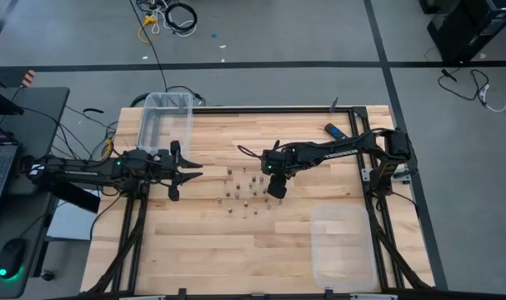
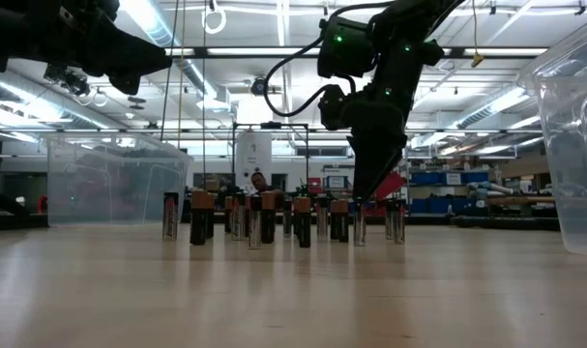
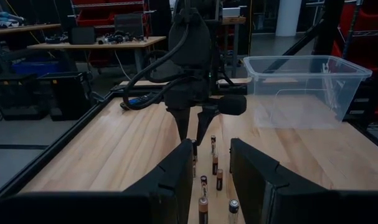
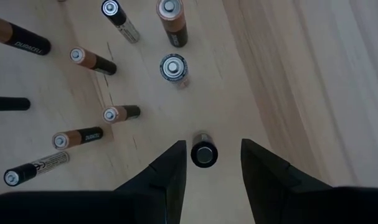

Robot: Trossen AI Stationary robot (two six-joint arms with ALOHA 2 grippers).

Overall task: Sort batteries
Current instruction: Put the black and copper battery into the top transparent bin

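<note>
Several small batteries [image 1: 246,190] stand upright on their ends in a loose cluster at the middle of the wooden table [image 1: 194,242]; some are copper-and-black, some silvery. My right gripper [image 4: 212,145] points steeply down over the cluster's right side, open. Its fingers stand on either side of one dark upright battery [image 4: 203,154], with a gap on each side. The low view shows the right gripper [image 2: 366,198] just above the battery tops. My left gripper [image 1: 194,172] waits level and open above the table, left of the cluster, with nothing between its fingers.
One clear plastic bin [image 1: 165,121] stands at the far left of the table, another clear bin [image 1: 343,246] at the near right. A black-and-blue bar [image 1: 336,131] lies at the far right. Bare wood lies in front of the cluster.
</note>
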